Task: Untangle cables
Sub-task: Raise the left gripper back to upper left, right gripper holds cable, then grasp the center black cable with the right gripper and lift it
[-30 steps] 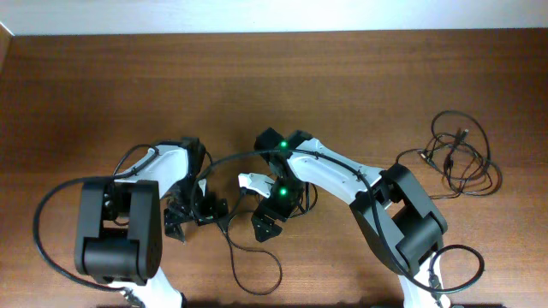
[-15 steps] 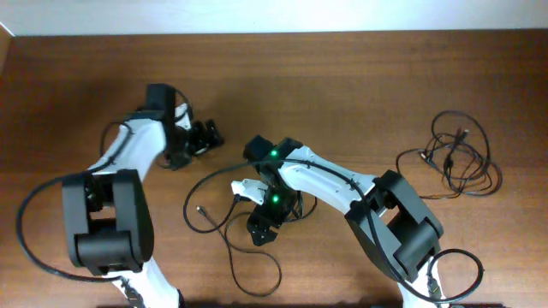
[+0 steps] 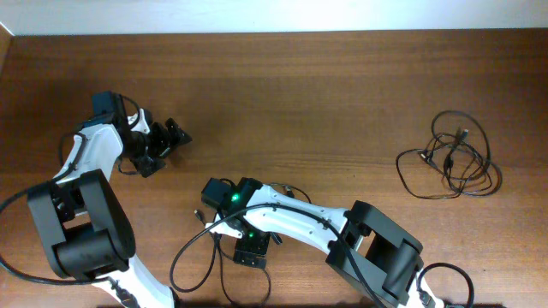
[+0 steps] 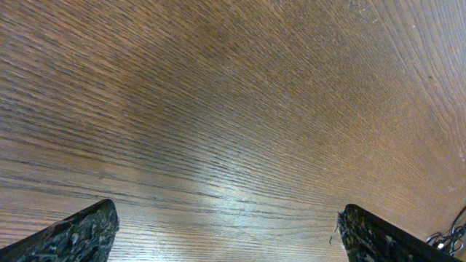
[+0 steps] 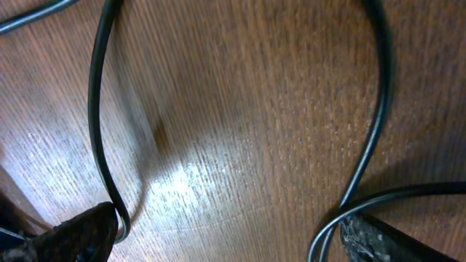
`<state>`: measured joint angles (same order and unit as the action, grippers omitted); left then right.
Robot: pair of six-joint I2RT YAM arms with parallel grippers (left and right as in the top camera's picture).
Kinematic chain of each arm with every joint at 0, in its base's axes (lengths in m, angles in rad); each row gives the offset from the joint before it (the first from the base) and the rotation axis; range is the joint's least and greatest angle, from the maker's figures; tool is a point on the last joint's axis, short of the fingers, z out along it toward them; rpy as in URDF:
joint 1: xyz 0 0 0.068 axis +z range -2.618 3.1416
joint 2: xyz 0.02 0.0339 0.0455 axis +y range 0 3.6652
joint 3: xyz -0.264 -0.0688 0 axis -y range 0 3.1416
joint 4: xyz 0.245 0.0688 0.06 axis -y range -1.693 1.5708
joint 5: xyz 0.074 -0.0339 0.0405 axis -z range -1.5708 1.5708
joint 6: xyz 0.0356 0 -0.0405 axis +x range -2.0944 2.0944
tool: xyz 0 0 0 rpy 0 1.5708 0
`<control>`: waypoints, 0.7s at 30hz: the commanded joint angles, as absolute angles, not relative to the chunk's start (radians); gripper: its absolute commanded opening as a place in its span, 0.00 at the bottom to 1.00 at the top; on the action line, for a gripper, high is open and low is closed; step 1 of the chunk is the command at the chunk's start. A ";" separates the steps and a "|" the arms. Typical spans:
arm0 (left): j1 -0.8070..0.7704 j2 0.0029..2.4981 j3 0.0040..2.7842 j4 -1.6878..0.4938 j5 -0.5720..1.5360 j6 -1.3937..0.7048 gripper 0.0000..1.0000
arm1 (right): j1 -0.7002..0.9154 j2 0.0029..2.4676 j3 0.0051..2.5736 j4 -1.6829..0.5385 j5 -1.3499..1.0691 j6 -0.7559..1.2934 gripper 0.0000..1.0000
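Tangled cables [image 3: 449, 159] far rt, long axis approx L-R.

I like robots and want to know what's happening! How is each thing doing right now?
Left two-finger black gripper: open, holding nothing, over bare wood.
Right two-finger black gripper: open, holding nothing, low over the loose cable.
Thin black loose cable: lying on the table in wide loops, not gripped.
Bundle of thin black cables: tangled, lying apart from both arms.
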<state>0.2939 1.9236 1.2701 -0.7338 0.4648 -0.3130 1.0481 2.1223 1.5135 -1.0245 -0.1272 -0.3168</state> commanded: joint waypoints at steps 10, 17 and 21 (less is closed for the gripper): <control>0.297 1.935 1.291 -0.735 0.482 -0.298 0.99 | 1.055 2.151 1.490 -0.997 -0.159 -0.166 0.99; 0.297 1.935 1.291 -0.735 0.482 -0.298 0.99 | 1.120 2.151 1.457 -0.904 -0.093 -0.148 0.99; 0.297 1.935 1.291 -0.735 0.482 -0.298 0.99 | 1.142 2.151 1.456 -0.908 -0.072 -0.148 0.99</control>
